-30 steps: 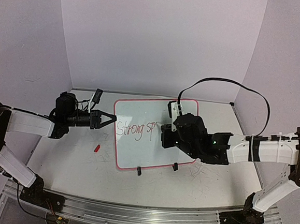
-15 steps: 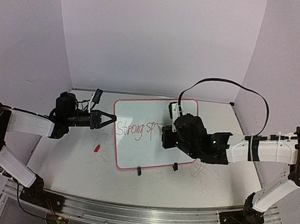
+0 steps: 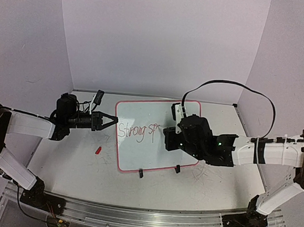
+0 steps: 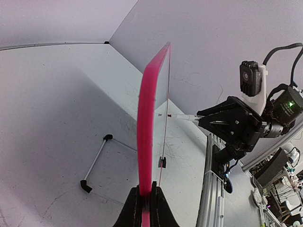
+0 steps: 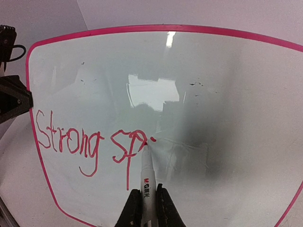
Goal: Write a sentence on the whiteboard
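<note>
Two grips: left fingers (image 3: 112, 122) pinch whiteboard (image 3: 138, 154) rim, right fingers (image 5: 140, 196) pinch marker (image 5: 146, 165) (red piece (image 3: 98, 151) nearby).

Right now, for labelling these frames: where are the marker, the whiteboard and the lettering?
marker (image 5: 146, 171), right wrist view, white barrel.
whiteboard (image 5: 165, 27), right wrist view, top rim.
lettering (image 5: 67, 142), right wrist view, the word "Strong".

On the glossy white, pink-rimmed rectangular whiteboard (image 5: 213, 94), red handwritten marker lettering (image 5: 94, 142) reads "Strong sp" across its left half. The slim white marker pen (image 5: 146, 172) touching the last letter bears small black brand print, reading "M&G".
</note>
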Robot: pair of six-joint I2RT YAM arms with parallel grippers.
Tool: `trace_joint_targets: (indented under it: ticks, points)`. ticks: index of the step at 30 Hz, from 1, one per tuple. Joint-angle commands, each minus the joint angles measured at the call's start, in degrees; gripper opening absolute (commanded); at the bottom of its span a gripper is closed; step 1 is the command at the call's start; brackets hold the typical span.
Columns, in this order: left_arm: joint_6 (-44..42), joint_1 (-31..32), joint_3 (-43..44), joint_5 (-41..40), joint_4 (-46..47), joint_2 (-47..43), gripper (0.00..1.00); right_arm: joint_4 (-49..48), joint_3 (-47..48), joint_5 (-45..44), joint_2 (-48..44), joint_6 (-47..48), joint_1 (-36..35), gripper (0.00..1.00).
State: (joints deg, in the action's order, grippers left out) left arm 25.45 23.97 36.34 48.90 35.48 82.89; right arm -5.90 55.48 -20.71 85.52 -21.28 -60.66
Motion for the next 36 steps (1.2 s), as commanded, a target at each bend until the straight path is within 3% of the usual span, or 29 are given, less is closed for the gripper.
trace_joint_targets:
  ticks: [1,36]
  points:
    - [-1.5,1.2,1.7,-0.1,-1.3,0.1,0.00,-1.3,0.5,-1.2,1.1,-0.3,0.2,0.00]
    - [-1.5,1.3,1.7,-0.1,-1.5,0.0,0.00,4.4,-0.1,-1.1,0.9,-5.5,-1.5,0.00]
